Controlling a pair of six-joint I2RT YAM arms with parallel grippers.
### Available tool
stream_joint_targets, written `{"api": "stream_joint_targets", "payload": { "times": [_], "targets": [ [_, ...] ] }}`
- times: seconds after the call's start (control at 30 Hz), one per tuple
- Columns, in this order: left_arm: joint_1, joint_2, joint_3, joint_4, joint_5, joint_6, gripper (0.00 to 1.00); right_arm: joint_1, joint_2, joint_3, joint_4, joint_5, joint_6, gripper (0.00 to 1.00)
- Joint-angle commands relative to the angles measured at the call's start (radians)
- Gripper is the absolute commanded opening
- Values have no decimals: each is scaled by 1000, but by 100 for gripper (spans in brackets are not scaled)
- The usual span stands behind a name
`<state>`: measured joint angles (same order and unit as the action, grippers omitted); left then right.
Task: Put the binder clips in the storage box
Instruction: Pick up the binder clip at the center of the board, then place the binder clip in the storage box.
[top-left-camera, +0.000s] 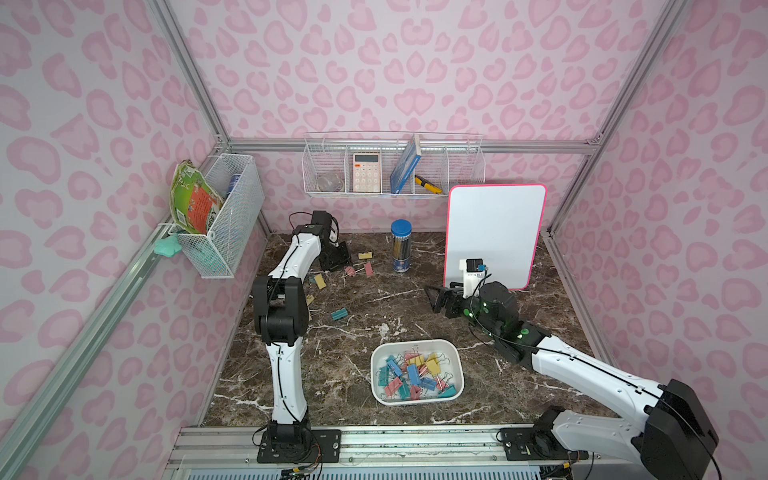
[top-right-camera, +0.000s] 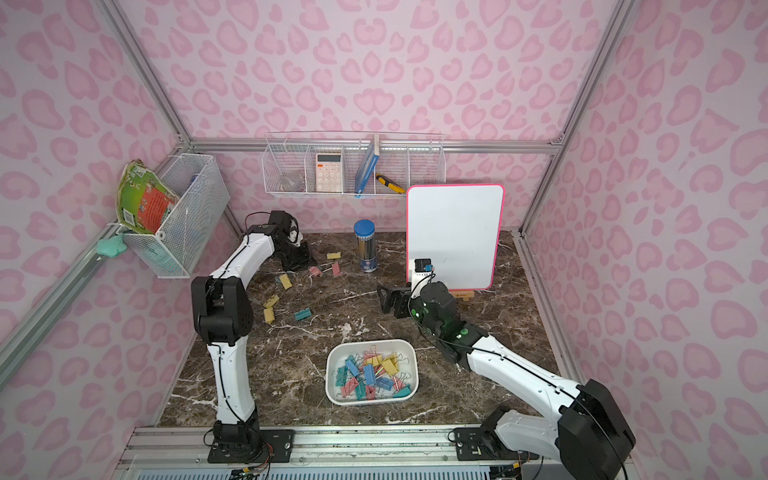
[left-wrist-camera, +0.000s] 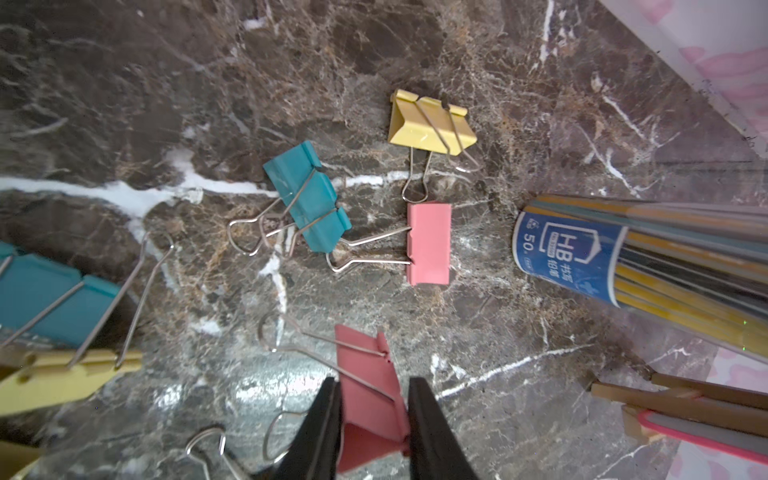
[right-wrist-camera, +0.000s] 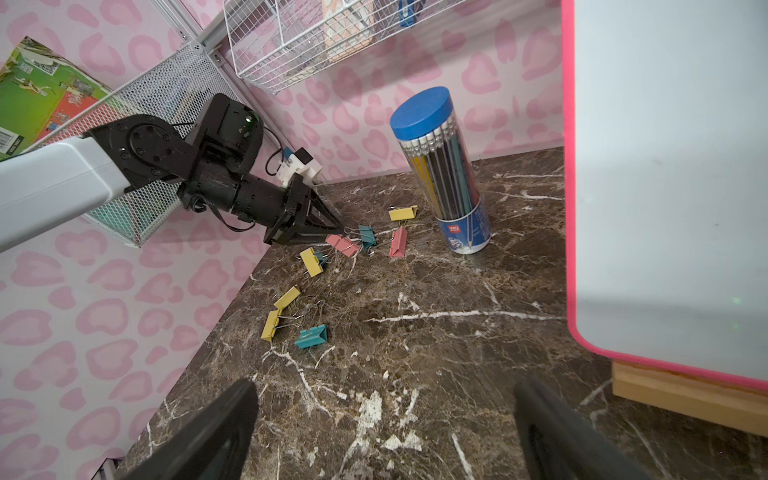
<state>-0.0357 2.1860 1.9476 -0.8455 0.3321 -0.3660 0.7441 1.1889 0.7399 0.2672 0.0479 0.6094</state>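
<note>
Clamping a pink binder clip (left-wrist-camera: 363, 361) in left gripper (left-wrist-camera: 374, 382), with right gripper (right-wrist-camera: 386, 390) spread wide; next, probably carry to storage box (top-left-camera: 415, 344).

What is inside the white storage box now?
The storage box holds a heap of binder clips, pink, teal, blue and yellow, lying over one another. Whatever sits beneath the top ones is covered.

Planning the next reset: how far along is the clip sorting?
Done: most binder clips lie in the storage box. In hand: left tool pinches a pink clip above the table. Remaining: roughly eight loose clips near it; right tool open, empty.
</note>
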Motion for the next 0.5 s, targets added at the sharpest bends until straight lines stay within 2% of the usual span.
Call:
{"api": "stream_joint_targets", "payload": {
  "times": [0.0,0.3,0.47],
  "targets": [
    [-4,-68,-22,-29,42,-20,11,1,3,0,39,8,8,98],
    [-110,-451,-240,11,197,-39,11,-2,24,11,49,4,13,98],
    [-239,-679,-380,25,242,17,11,-31,40,12,72,-32,34,98]
  ]
}}
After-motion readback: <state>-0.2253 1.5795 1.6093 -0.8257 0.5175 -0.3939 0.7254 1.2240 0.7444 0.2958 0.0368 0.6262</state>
